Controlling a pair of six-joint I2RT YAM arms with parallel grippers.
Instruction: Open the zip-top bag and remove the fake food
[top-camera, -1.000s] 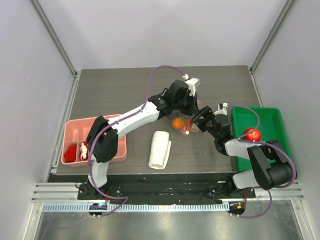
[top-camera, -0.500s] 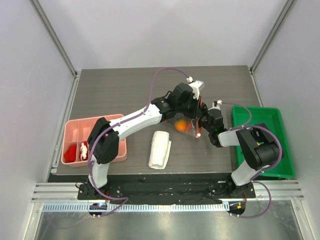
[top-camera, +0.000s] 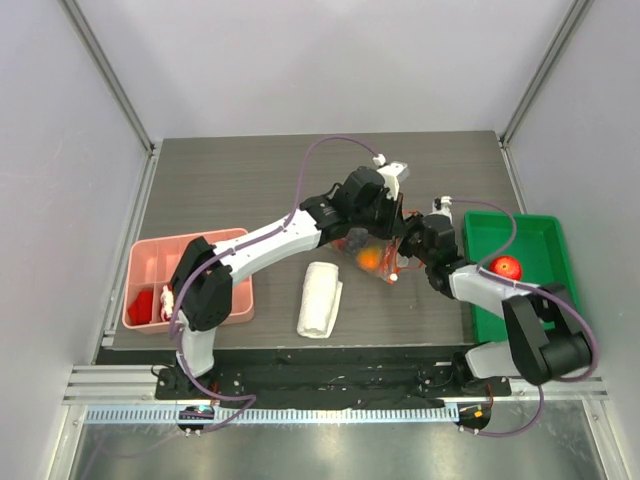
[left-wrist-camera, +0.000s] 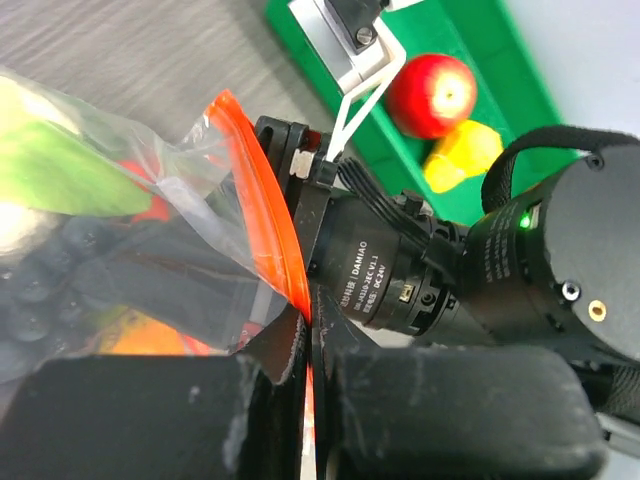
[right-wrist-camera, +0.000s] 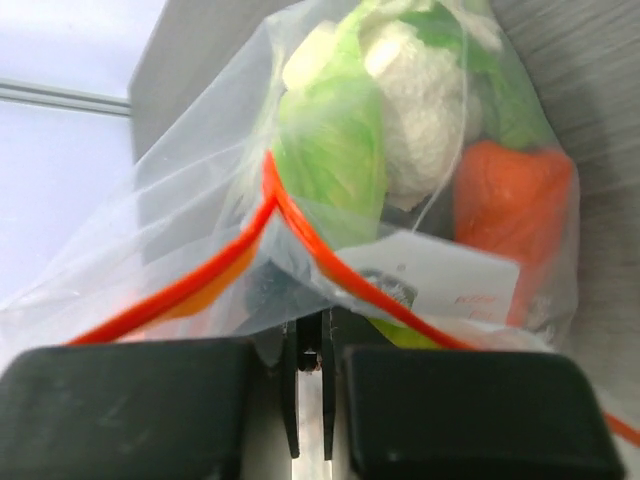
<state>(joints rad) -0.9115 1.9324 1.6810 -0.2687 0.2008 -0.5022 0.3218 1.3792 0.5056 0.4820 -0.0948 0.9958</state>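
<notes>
Item: clear crinkly plastic zip-top bag with orange-red zip strip, caught at its mouth between both sets of jaws, its bulging body hanging on the left gripper's side of the strip. Contents: fake food, glossy plastic pieces in green-and-white, orange and a dark purple, all inside the bag. Left gripper: jaws closed flat on the zip strip, which runs up and away from the fingertips as one orange band. Right gripper: jaws drawn in to a thin slot, apparently nipping the bag's lip short of where the strip forks. The plastic between the pads is hard to make out. Key relation: beyond the right jaws the strip splits into a V, one arm running left and one right, so the mouth is parted there. The two grippers face each other closely across the strip. Judgement: drawing them apart, across the strip's long axis, should widen the mouth. Elsewhere: bright green plastic tray behind the right jaws, holding a red apple and a yellow piece.
</notes>
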